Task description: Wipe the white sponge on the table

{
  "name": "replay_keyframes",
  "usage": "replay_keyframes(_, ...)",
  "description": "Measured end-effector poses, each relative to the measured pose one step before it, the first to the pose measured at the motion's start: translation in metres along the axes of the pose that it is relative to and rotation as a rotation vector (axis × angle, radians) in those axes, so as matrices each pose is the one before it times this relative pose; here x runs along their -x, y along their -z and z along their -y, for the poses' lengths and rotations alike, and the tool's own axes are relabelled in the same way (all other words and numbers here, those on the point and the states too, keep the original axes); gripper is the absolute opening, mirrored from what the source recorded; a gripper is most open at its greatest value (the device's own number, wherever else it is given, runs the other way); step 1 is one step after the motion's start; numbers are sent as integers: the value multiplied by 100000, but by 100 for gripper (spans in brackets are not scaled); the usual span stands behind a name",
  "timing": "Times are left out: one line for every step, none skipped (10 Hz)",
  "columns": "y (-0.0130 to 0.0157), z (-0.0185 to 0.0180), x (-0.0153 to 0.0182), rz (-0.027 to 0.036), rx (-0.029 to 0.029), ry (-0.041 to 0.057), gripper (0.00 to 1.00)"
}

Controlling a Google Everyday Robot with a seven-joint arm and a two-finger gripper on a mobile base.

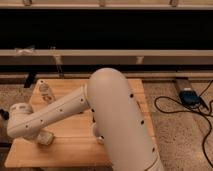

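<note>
Hand (38, 134) at white sponge (46, 138), left front of table (75, 146); bottle (45, 92) behind.

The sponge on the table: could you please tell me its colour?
Off-white; the camera view shows the white sponge by the gripper on the table.

Cream-white arm (60, 112) dotted with small dark spots, pale pincer (40, 134) low at the tabletop's (75, 145) left edge by the off-white white sponge (47, 139), light honey-wood plank-lined tabletop, clear bottle (45, 91), blue box (190, 96), black cable (167, 107), speckled beige-grey floor (175, 132)

bottle (45, 92) behind claw (41, 135), left table (70, 137) edge
</note>
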Motion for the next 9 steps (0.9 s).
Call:
replay_keyframes(-210, 70, 760, 200, 52, 1343, 15)
replay_keyframes(-268, 189, 796, 101, -25, 1247, 15)
replay_keyframes(-238, 157, 855, 234, 122, 1106, 15)
replay_keyframes(-243, 75, 872, 419, 256, 1198, 15)
replay_keyframes(-212, 82, 979, 523, 253, 1384, 15)
replay_keyframes(-159, 12, 532, 230, 152, 871, 15)
replay_keyframes(-132, 66, 558, 286, 105, 754, 15)
replay_keyframes(-132, 237, 420, 240, -84, 205, 15)
replay_keyframes(-204, 513, 580, 351, -174, -246, 15)
